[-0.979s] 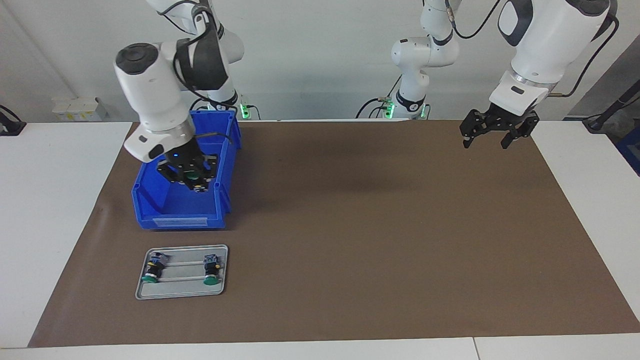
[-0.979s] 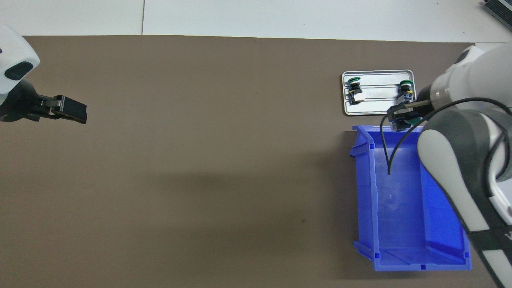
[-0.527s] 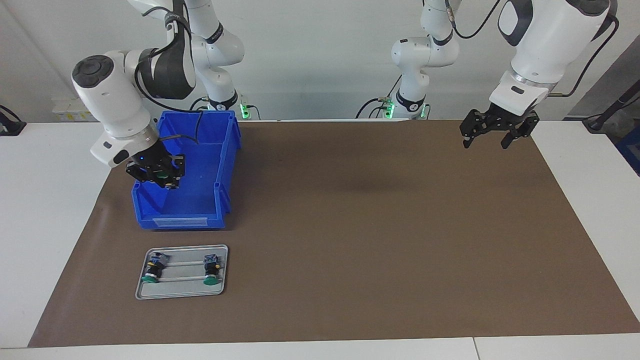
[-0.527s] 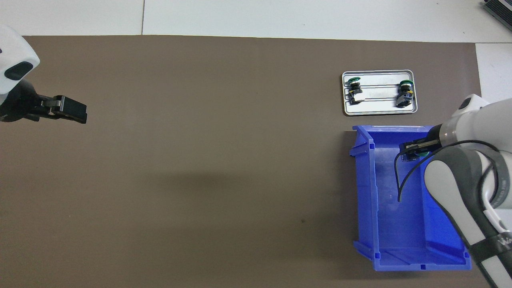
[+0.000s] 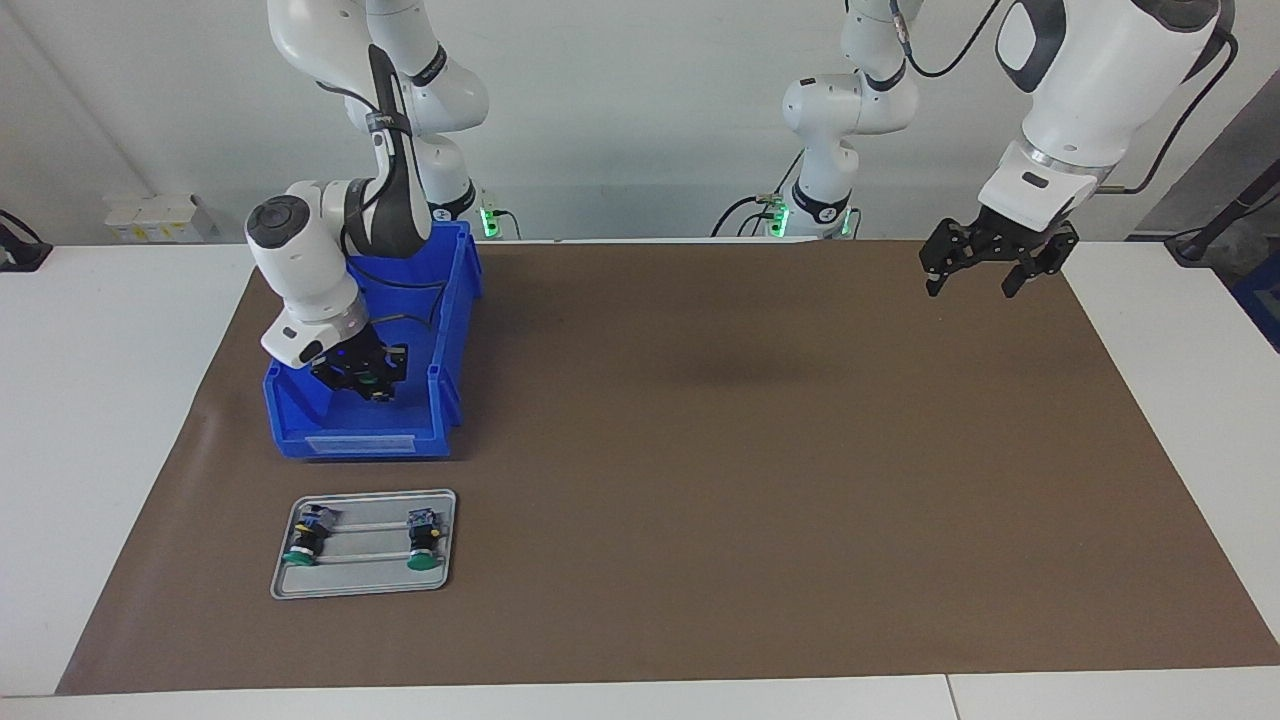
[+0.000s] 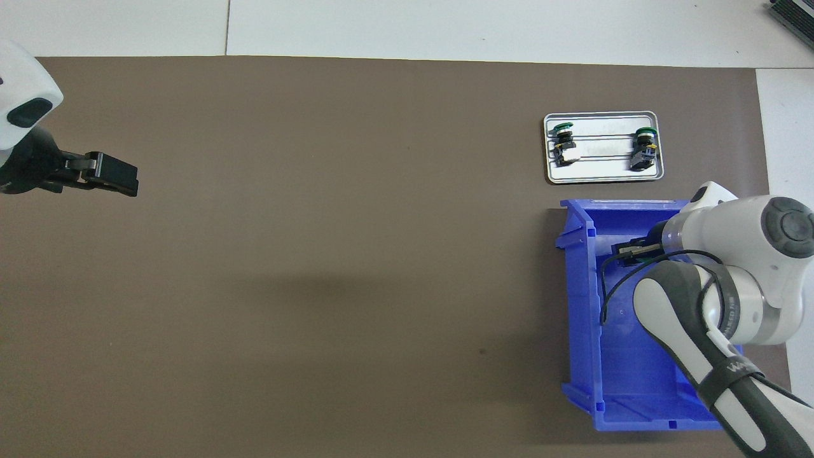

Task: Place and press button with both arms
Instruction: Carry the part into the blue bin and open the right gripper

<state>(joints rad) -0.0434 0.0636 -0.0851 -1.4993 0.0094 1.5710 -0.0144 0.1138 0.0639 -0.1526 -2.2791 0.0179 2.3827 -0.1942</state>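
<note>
The right gripper (image 5: 368,378) is lowered inside the blue bin (image 5: 300,420), a glossy moulded plastic box with a low open end toward the tray. Its black fingers are clamped on a button (image 5: 374,381) whose round green cap shows between them. The white glossy arm bends over the bin's rim with a black cable looping beside it.

The tray (image 5: 362,586), a flat grey metal rectangle with rounded corners and a raised lip, lies on the mat farther from the robots than the bin. Two more buttons (image 5: 303,541) (image 5: 423,545) lie on their sides in it, well apart, green caps pointing away from the robots.

The left gripper (image 5: 985,272) waits above the matte brown mat (image 5: 760,470) at its own end of the table, fingers spread, holding nothing.
</note>
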